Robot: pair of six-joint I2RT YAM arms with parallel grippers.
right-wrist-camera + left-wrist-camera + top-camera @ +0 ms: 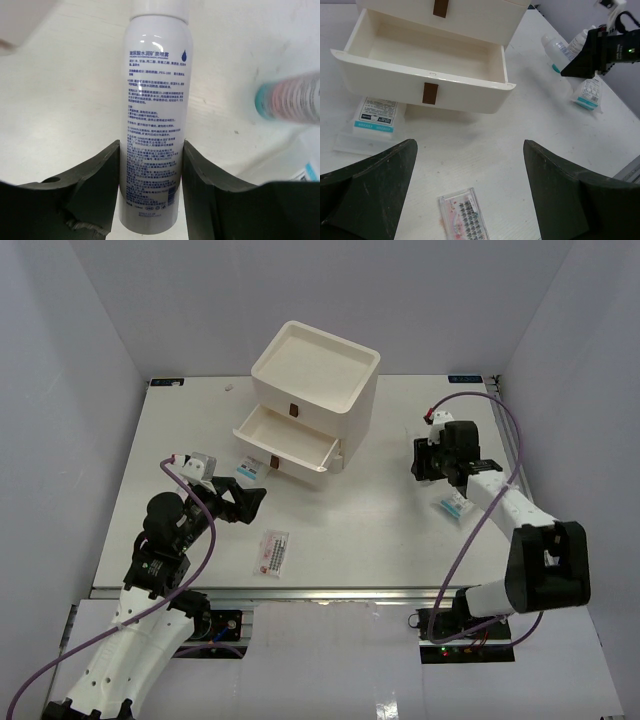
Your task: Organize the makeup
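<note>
Since the R gripper (151, 150) has its 2 fingers (100, 180) set against either flank of the white bottle (156, 100), w/ no gap showing in the wrist view, I read it as closed on the bottle at roughly half spread. The bottle is held up off the table (60, 90), long axis running straight out ahead of the palm. The fingers hold its near end; the far end is cut off by the frame edge. Just right of the fingers lies a blurred tube (292, 102) w/ a teal end, apart from the bottle. A blue-print sachet (452, 505) lies back by the wrist.

Handling, as a judgement: stiff shell, glossy & round, so prob. slippery & apt to roll or twist between flat pads. Weight depends on the fill, which can't be told. A hold nearer mid-body, across the width, would prob. balance better than this end hold. A firm squeeze looks safe.

The L gripper (470, 150) is spread fully, nothing in it. Well below its fingers sits a pink-red sachet (465, 217): flat, thin, prob. best taken by an edge. Straight ahead is the open drawer (385, 70) of the box (480, 20), w/ a 2nd blue-print sachet (375, 117) ahead-left, partly under it.
</note>
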